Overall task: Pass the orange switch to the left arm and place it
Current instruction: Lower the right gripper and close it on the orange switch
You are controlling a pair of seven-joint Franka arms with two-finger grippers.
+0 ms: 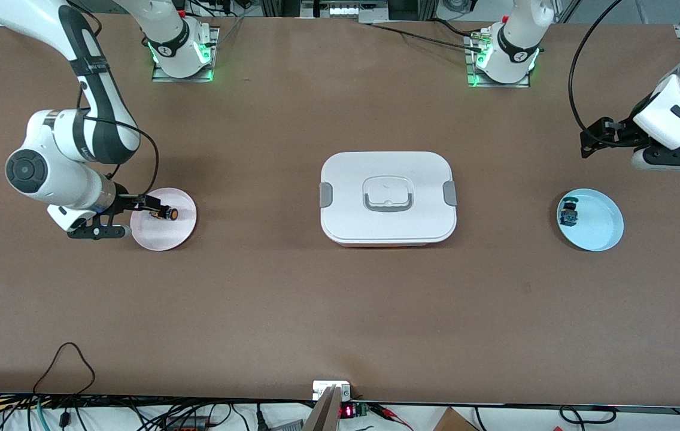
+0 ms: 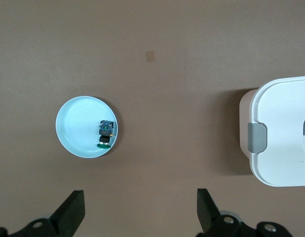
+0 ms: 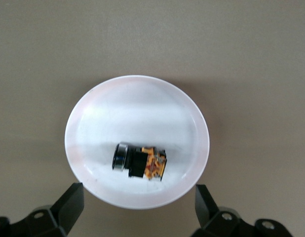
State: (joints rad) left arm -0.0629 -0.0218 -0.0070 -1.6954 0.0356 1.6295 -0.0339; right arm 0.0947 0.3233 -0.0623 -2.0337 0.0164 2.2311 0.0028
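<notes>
Your right gripper [image 3: 137, 210] hangs wide open and empty over the orange switch [image 3: 140, 162], mid-left of the front frame, ready to grasp; your left gripper [image 2: 140, 212] waits open and empty at upper right.

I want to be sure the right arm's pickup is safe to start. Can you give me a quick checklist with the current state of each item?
1. Switch lies on the pink plate: ok.
2. Right pincer over the plate, open, fingers apart on either side of the switch: ok.
3. Switch not yet gripped: ok.
4. Left pincer open, waiting over bare table near the blue plate: ok.
5. Box sits mid-table between the plates, lid on, touching neither arm: ok.
6. Blue plate free for the switch: not ok, a blue-green part lies in it.
</notes>
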